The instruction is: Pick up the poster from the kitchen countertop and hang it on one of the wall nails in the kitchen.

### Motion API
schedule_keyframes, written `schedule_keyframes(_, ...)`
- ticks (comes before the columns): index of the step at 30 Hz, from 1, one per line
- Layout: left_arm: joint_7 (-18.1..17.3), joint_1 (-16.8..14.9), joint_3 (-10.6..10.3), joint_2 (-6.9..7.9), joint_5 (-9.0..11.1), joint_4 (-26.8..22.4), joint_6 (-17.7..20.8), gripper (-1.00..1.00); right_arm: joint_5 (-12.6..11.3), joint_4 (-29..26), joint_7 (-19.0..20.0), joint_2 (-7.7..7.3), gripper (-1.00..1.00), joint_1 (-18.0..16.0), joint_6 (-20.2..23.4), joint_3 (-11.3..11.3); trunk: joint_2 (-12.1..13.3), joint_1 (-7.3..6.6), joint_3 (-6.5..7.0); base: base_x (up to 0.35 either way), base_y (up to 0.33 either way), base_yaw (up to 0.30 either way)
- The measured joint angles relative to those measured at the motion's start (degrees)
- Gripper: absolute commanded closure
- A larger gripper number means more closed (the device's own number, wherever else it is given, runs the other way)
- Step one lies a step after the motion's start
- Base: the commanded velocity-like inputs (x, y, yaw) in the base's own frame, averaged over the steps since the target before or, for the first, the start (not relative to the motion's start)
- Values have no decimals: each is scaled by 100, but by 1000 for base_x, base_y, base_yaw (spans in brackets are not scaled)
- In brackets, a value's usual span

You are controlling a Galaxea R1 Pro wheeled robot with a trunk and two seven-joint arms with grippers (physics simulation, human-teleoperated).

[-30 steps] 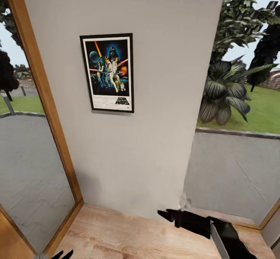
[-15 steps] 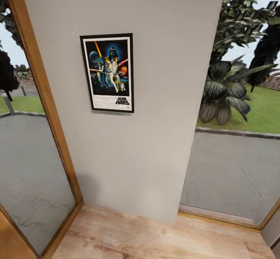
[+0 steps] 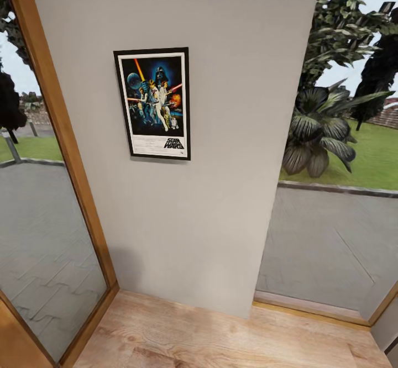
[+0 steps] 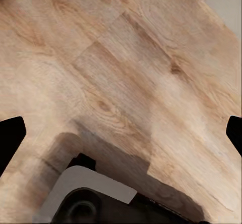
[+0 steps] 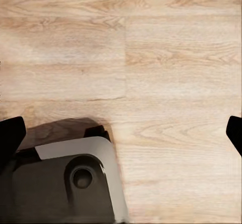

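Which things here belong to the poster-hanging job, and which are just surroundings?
Job:
- poster, flat against the wall panel
- left end effector, open, empty
- right end effector, open, empty

Surroundings:
- wood plank floor
- wood-framed glass
- garden plant outside

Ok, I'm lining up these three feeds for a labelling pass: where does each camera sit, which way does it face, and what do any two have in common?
Head view: on the robot's head, facing the pale wall panel with the poster hanging on it, glass walls either side; none of the robot's body in it.
Left wrist view: near the left gripper, aimed down at the wood plank floor; dark jaws at both edges, wide apart, robot base below.
Right wrist view: near the right gripper, aimed down at the floor; jaws apart, base again.
Shared: both wrist views show the floor and the base.
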Motion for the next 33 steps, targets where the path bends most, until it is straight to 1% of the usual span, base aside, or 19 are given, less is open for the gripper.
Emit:
schedule_keyframes(2,450,0,-2,-36,0,-4,-4,-100,0,105,-9,29,-100,0,-3,-2,0,0,0,0,0,0)
schedule_keyframes(3,822,1,0,-58,1,-7,-6,-100,0,212,-14,47,-100,0,-4,-3,0,0,0,0,0,0)
schedule_keyframes(4,994,0,-1,-67,1,-8,-6,-100,0,266,-15,53,-100,0,-3,-4,0,0,0,0,0,0)
schedule_keyframes(7,1455,0,7,-86,1,-2,-10,-100,-8,496,-21,91,-100,0,-1,-6,0,0,0,0,0,0)
schedule_keyframes(9,1577,-1,6,-90,9,2,-11,-100,-12,636,-23,122,-100,0,-1,-6,0,0,0,0,0,0)
schedule_keyframes(10,1676,-1,7,-94,13,5,-11,-100,-10,852,-22,152,-100,1,-1,-13,0,0,0,0,0,0)
schedule_keyframes(15,1763,-2,7,-103,16,14,-8,-100,-12,1225,-22,178,-100,0,-4,-15,0,0,0,0,0,0)
schedule_keyframes(18,1777,-2,6,-105,16,16,-7,-100,-10,1292,-22,182,-100,-1,-7,-13,0,0,0,0,0,0)
schedule_keyframes(33,1786,-2,4,-155,30,12,-17,-100,-28,1337,-22,185,-100,-1,-9,-17,0,0,0,0,0,0)
